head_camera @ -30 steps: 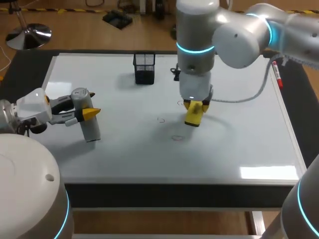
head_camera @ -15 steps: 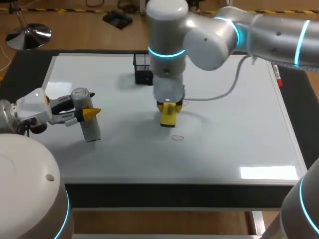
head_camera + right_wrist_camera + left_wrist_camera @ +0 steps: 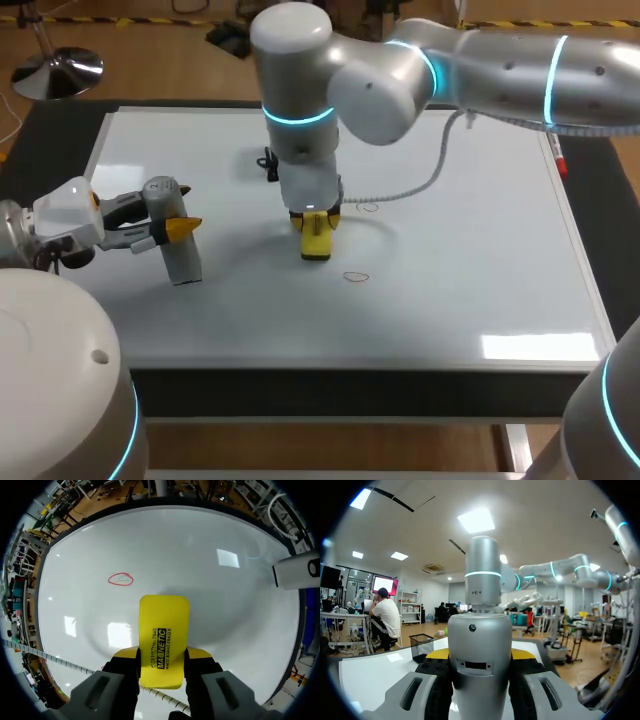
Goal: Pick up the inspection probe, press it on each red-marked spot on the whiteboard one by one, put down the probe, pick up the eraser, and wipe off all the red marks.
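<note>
We count two red marks (image 3: 356, 277) on the whiteboard (image 3: 480, 260), one eraser (image 3: 164, 625) clamped in our right tool (image 3: 162, 656), one probe (image 3: 182, 262) gripped by our left tool (image 3: 176, 228).

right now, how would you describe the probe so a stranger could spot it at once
Start at the whiteboard and go to its left side, where the left arm comes in. The probe is the grey cylinder between that arm's fingers; the only other held thing, the eraser mid-board, is a flat yellow block.
</note>
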Available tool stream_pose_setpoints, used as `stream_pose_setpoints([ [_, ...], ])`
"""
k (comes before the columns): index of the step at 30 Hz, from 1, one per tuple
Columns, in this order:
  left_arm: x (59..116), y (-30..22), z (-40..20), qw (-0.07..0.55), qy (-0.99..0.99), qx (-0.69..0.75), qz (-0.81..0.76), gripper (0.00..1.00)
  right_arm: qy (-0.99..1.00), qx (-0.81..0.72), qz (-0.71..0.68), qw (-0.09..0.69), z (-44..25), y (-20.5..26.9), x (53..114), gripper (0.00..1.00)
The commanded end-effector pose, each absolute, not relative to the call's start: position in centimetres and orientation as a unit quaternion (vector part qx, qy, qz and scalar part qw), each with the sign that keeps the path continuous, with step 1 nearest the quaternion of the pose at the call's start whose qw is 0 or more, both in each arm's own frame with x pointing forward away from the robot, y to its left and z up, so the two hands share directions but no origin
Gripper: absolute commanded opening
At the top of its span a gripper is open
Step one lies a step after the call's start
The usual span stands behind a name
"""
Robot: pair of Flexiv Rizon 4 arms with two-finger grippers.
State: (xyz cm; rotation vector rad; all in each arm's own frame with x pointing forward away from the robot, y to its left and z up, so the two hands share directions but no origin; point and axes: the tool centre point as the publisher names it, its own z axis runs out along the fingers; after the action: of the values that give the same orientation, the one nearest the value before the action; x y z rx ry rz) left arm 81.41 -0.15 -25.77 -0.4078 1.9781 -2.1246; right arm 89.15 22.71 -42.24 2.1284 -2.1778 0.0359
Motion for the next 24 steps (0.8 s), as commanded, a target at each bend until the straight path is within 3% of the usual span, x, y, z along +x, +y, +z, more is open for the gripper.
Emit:
stream_pose_setpoints([
  [1, 81.4, -0.2, -25.7, 0.106, 0.671, -0.139, -0.721, 0.00, -0.713, 0.699, 0.010, 0.052, -42.7, 22.8, 89.5, 0.00],
  [24, 81.4, -0.2, -25.7, 0.106, 0.671, -0.139, -0.721, 0.00, -0.743, 0.667, 0.000, 0.063, -44.2, 18.6, 89.0, 0.00],
])
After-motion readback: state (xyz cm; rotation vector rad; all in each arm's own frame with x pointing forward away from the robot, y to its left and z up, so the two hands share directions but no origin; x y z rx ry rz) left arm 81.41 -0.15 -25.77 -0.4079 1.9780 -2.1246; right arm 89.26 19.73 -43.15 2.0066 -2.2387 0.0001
